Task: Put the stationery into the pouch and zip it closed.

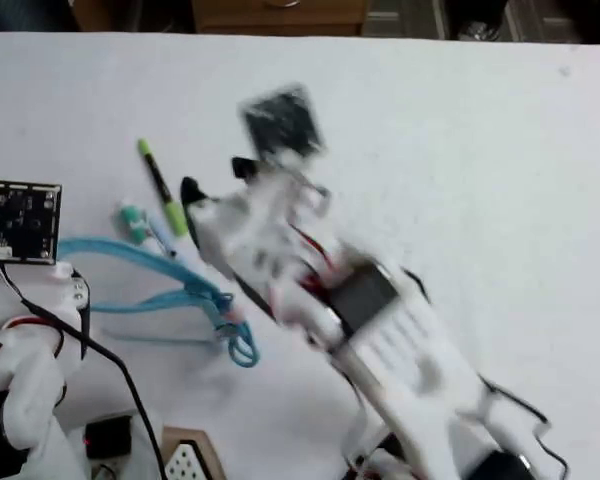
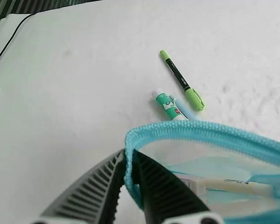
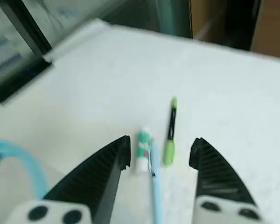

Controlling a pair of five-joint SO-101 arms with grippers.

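Surface: white table (image 1: 480,150), dark circuit board (image 1: 20,220) at its left edge.
Pouch (image 2: 210,128): clear, blue zip rim, near the table's left edge, mouth open; white pen (image 2: 233,185) inside.
Left gripper (image 2: 129,157): fingers clamped on the pouch rim.
Right gripper (image 3: 161,142): fingers wide apart, over the loose stationery.
Green marker (image 2: 182,80): flat on the table, between pouch and far edge.
Green-white tube (image 2: 165,102): near the marker, side by side with blue pen (image 2: 184,112).

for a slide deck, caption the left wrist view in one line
The left tool pinches the blue pouch by its rim; green marker, green-white tube and light blue pen lie on the table.
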